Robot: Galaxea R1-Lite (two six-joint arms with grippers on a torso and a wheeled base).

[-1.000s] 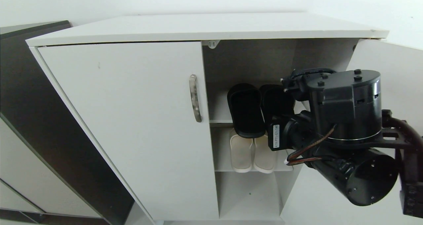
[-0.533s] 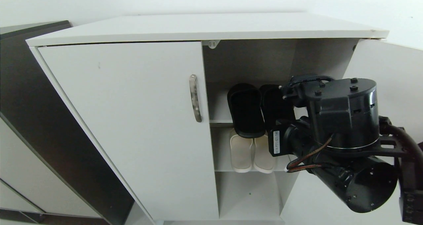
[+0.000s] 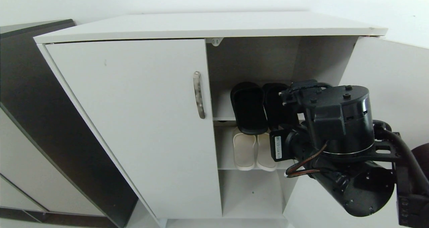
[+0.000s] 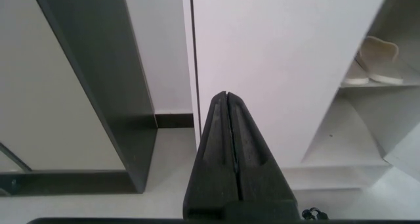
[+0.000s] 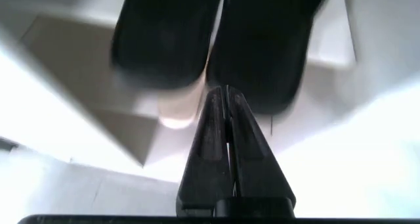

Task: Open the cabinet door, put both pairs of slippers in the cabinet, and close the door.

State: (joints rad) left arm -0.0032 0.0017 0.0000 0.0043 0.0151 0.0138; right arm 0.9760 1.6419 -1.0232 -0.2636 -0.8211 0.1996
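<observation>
Head view: in the cabinet (image 3: 207, 23), black slippers (image 3: 249, 110) on the upper shelf (image 3: 221, 118), white slippers (image 3: 244, 151) 1 shelf below. Left wrist view: left claw (image 4: 226, 102) pressed together before the cabinet's shut door (image 4: 282, 53). Right wrist view: right claw (image 5: 227, 96) pressed together, near the black slippers.

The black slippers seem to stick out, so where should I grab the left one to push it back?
Take the left black slipper by its near rounded end, which overhangs the front edge of the upper shelf. Come from the front through the open side, pinching the sole from above and below; the closed left door likely blocks a sideways approach.
</observation>
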